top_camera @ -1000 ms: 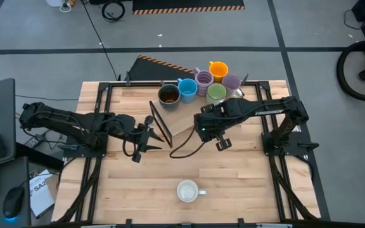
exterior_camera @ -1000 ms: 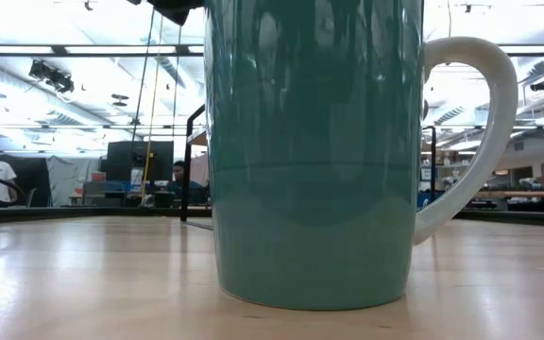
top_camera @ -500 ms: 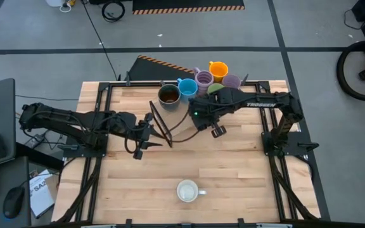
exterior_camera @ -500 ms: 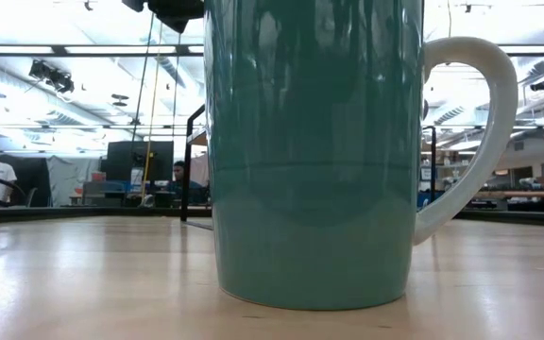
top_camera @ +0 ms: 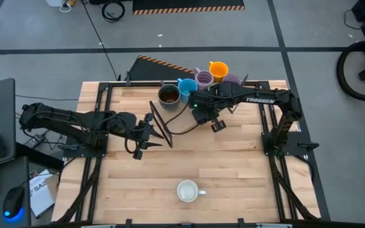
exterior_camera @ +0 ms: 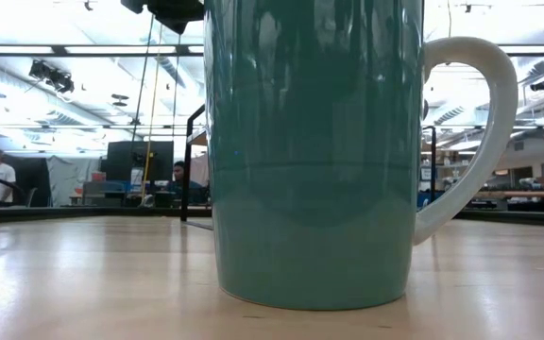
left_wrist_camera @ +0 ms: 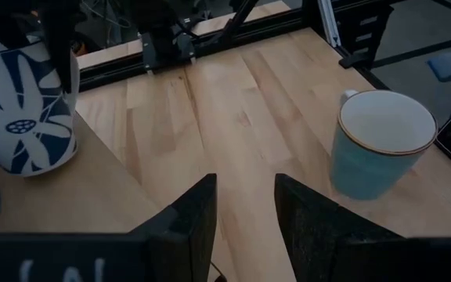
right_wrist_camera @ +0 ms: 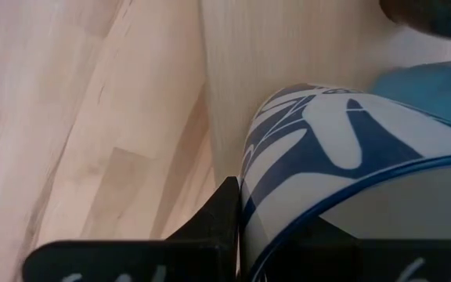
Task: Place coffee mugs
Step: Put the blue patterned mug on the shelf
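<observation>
A blue-and-white patterned mug point(left_wrist_camera: 22, 117) is in my right gripper point(top_camera: 200, 114), which reaches across to the mug cluster at the far edge and hides this mug from above. The cluster holds a dark brown mug point(top_camera: 168, 95), a blue one point(top_camera: 187, 87), two purple ones point(top_camera: 204, 78) and an orange one point(top_camera: 218, 68); the green one is under the arm. A teal mug with a white inside point(top_camera: 187, 190) stands upright near the near edge. My left gripper point(left_wrist_camera: 245, 227) is open, left of centre, touching nothing. My right gripper holds the blue-and-white mug at its rim point(right_wrist_camera: 288, 227). One finger point(right_wrist_camera: 225, 211) lies against the outer wall; the other seems to be inside, hidden by the wall. The fingers come from above, pointing down point(left_wrist_camera: 59, 47). The mug is upright; whether its base rests on anything I cannot tell.
A thin black rod frame point(top_camera: 160, 123) and a looping black cable point(top_camera: 182, 130) lie between the two grippers. Black rails run along the table's sides point(top_camera: 100, 126). In the low view the teal mug point(exterior_camera: 314, 151) fills the picture. People show in the room beyond the table.
My right gripper has moved toward the far edge and to the left, up to the mug cluster, and now covers the green mug. The left arm has kept still.
</observation>
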Motion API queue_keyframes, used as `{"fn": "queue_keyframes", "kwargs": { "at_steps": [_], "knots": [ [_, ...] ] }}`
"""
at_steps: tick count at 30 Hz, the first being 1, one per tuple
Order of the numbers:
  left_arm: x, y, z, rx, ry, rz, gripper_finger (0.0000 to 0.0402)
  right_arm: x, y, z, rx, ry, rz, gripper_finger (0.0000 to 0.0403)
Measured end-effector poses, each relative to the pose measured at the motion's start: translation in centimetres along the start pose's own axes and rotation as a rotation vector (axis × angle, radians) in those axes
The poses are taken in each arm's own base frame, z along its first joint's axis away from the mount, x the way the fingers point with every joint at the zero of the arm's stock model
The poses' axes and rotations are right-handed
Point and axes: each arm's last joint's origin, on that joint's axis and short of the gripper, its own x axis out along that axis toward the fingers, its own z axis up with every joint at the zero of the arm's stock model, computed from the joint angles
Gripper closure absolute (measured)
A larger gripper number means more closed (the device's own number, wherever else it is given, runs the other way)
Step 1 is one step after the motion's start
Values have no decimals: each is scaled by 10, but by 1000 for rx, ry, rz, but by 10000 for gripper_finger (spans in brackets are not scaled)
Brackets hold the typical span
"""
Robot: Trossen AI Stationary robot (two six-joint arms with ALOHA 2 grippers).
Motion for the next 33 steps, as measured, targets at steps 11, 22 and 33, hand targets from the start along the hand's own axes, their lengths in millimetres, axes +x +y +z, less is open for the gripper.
{"fn": "queue_keyframes", "kwargs": {
  "at_steps": [11, 22, 33],
  "knots": [
    [0, 0, 0, 1, 0, 0, 265, 1, -6, -3, 30, -18, 15, 356],
    [0, 0, 0, -1, 1, -2, 265, 1, -9, -1, 84, -35, -24, 314],
    [0, 0, 0, -6, 0, -2, 265, 0, -9, 0, 164, -24, -64, 304]
  ]
}}
